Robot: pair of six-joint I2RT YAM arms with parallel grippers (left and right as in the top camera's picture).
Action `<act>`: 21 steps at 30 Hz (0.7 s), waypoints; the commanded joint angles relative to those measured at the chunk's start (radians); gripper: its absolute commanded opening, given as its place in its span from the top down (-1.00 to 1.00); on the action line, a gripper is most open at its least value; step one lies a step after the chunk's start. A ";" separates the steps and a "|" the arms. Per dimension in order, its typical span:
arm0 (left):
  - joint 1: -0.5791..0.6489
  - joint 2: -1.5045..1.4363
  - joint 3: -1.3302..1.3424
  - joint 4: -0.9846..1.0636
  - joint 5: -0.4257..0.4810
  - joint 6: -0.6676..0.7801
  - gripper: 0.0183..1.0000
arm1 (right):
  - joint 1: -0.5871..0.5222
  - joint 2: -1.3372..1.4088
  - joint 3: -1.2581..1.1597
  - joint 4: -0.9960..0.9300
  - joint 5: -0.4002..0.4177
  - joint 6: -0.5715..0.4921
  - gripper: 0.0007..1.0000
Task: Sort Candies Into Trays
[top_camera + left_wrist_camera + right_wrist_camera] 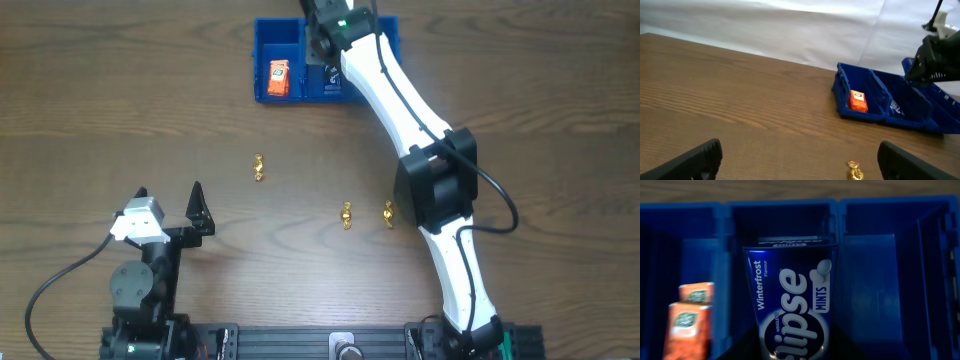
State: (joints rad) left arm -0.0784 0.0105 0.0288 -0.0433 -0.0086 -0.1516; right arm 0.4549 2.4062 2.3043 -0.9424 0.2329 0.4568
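1. The right hand (323,42) is over the blue tray (268,35), which sits at the far edge of the worktop (540,120). Its white arm stretches diagonally up from its base.
2. That hand is closed on a dark blue mint tin (792,305), gripping it by the near end. Its own wrist view puts the tin lengthwise over the tray's middle compartment (whether the tin touches the floor there I cannot tell).
3. An orange candy box (279,78) lies in the end compartment on the left arm's side, right next to the compartment the tin is over.
4. The left hand (168,190) sits close to its own base, well apart from the tray. Its two fingers are spread wide with nothing between them.
5. Three candies in gold wrappers lie loose on the bare wood between the arm bases and the tray.
   - The left gold candy (259,167) lies alone, the nearest of the three to the left hand.
   - The middle gold candy (347,215) and the right gold candy (388,213) lie just beside each other, not touching, near the right arm's dark elbow joint.
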 commanded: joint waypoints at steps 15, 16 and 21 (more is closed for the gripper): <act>0.007 -0.004 -0.024 -0.034 -0.016 0.017 -1.00 | 0.016 0.000 0.012 -0.001 -0.009 -0.021 -0.54; 0.007 -0.004 -0.024 -0.034 -0.016 0.017 -0.99 | 0.021 -0.009 0.012 -0.014 -0.009 -0.021 -0.54; 0.007 -0.004 -0.024 -0.034 -0.016 0.017 -1.00 | 0.124 -0.110 0.012 -0.114 0.010 -0.020 -0.61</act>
State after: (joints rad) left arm -0.0784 0.0105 0.0288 -0.0433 -0.0090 -0.1516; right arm 0.5026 2.4001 2.3047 -1.0306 0.2260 0.4393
